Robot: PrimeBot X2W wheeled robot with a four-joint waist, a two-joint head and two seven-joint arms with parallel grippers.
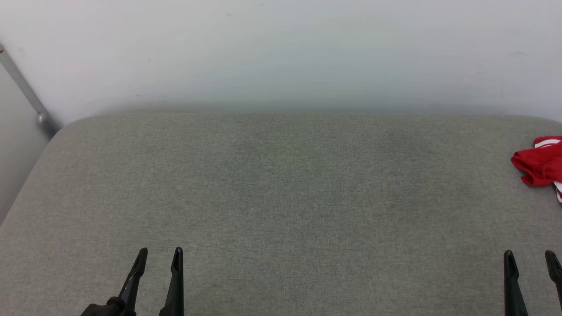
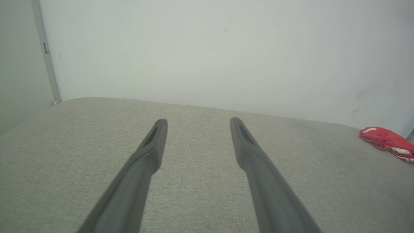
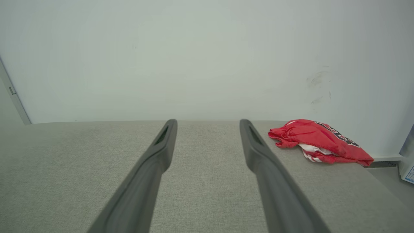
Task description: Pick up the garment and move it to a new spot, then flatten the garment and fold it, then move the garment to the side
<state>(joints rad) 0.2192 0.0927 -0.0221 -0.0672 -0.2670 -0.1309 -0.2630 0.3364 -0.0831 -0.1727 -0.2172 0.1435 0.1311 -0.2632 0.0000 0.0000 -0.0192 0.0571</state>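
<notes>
Broad grey woven-fabric pad [image 1: 281, 197], flat with rounded far corners, butted against a plain white wall [image 1: 281, 52]. A metal rail [image 1: 24, 90] runs down the wall at far left. Garment [image 3: 318, 142]: bright red jersey, bunched in a low heap at the pad's far right, close to the wall and cut off by the head view's edge. Black white-edged lettering [image 3: 339, 136] shows on its top fold, and white cloth with red stripes [image 3: 312, 153] pokes out beneath the near side. Right gripper [image 1: 530, 253] sits low at near right, fingers spread wide with nothing between them, well apart from the heap. Left gripper [image 1: 160, 251] sits low at near left, likewise spread and empty, and farther from the heap. Judgement: thin knit, light and limp. It should sag and trail when lifted and drag on the textured pad rather than slide. It is not fragile and is unlikely to slip from a pinch. The best hold looks to be the raised red ridge on the heap's left side, taken as a thick bunch, since a single layer might just unroll. Collar and hem cannot be told apart in this crumple. The right arm is the nearer for the pickup.
</notes>
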